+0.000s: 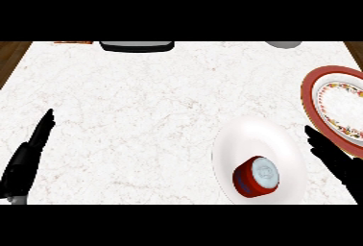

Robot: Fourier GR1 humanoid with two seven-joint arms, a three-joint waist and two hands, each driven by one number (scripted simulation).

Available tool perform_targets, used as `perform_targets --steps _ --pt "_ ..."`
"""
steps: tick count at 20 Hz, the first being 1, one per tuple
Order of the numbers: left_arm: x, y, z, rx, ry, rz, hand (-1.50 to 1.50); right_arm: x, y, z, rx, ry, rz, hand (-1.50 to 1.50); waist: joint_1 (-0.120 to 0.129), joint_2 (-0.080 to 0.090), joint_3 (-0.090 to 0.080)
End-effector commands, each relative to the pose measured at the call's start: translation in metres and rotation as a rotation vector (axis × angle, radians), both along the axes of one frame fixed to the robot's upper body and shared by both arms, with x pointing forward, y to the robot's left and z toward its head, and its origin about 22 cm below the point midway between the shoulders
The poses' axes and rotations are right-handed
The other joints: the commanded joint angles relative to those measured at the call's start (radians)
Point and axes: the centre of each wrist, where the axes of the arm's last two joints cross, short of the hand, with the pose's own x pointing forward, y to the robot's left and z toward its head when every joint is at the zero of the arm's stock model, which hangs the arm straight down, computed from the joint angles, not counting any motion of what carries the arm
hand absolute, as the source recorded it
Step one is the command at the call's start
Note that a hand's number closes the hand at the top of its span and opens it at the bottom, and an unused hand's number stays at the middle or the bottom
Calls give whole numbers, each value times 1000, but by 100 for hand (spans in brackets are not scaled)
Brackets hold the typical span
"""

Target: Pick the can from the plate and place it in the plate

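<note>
Right hand (339, 161) at the lower right edge, black fingers straight and spread, pointing up-left, grasping nothing. It sits just right of the white plate (245, 132), fingertips over the gap between that plate and the patterned plate (319, 79); contact with either plate cannot be told.

Red can (256, 177) on the white plate, in its lower half, tilted so the pale lid faces up-right. Blue mark on its side. Not touched by either hand.

Patterned plate has a red rim and a floral band round a white centre, cut off by the right edge, near the white plate's upper right.

Left hand (32, 146) at the lower left edge, fingers straight and together, pointing up, released, resting, well apart from both plates.

White marbled table (142, 105) carries everything. At its far edge: a dark flat object (136, 46) left of centre, a small orange-brown strip (73, 43) further left, a grey rounded thing (284, 44) toward the right, all partly cut off. Brown wood floor (13, 55) shows past the table's corners.
</note>
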Motion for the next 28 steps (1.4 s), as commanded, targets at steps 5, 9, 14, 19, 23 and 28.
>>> perform_targets --steps 5,9,14,19,23,28 --pt "0 -22 -23 11 -7 -5 0 38 6 -35 -31 93 118 -150 -6 0 0" --pt "2 5 -5 -17 -2 8 0 32 26 -36 -24 86 137 -150 -9 -2 0" --pt "-10 0 0 3 -3 0 0 36 34 -61 -4 116 179 -150 -6 -2 0" --pt "-4 -11 -1 -10 12 14 0 39 45 -75 -32 148 195 -150 -7 -2 0" --pt "-15 1 -13 11 6 8 0 45 37 -74 -31 157 192 -150 -9 -2 0" --pt "-11 6 -14 -15 4 5 0 46 51 -101 -19 161 203 -150 -8 -2 0"
